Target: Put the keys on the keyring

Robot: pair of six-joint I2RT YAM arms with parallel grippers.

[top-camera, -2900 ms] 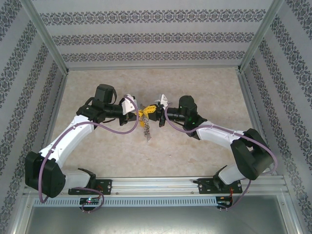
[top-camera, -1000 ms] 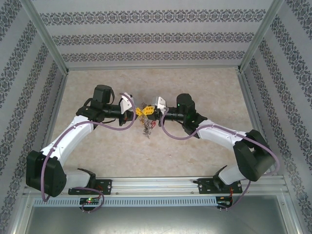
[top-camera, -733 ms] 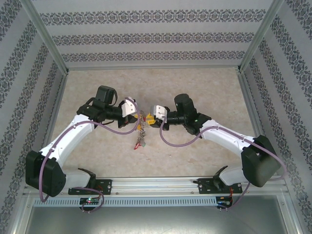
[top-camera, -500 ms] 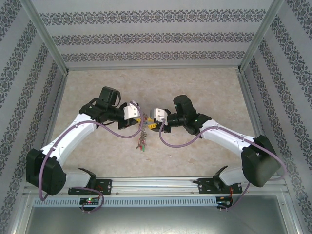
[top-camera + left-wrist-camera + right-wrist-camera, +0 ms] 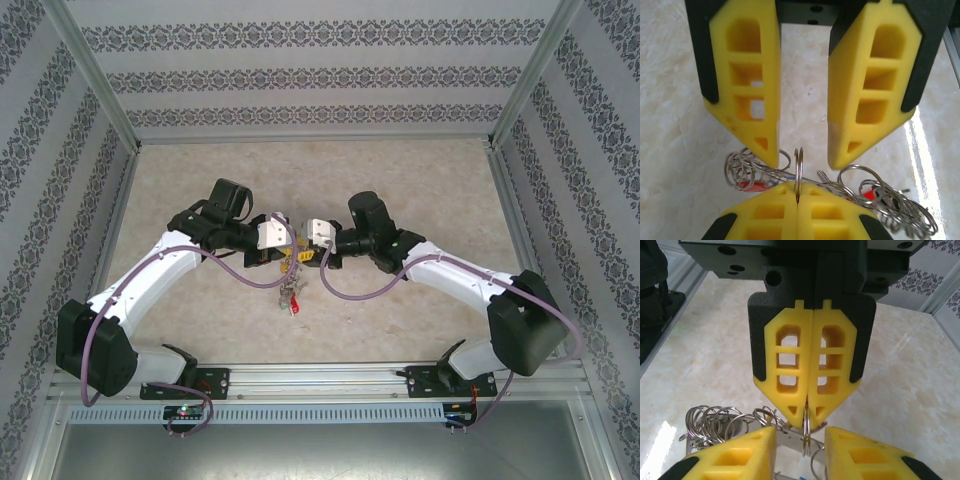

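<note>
Keyring (image 5: 798, 167) pinched edge-on by the left gripper (image 5: 798, 200), with the right gripper (image 5: 804, 145) parted around it.
The two grippers are met tip to tip above the middle of a pale marbled tabletop (image 5: 420, 190); the thin metal keyring is clamped between the closed yellow fingers of the left gripper; the right gripper's yellow fingers are held narrowly apart, one on each side of the ring, gripping nothing; a tangle of smaller rings (image 5: 747, 167) and keys (image 5: 291, 292), red tags among them, is hung beneath.
</note>
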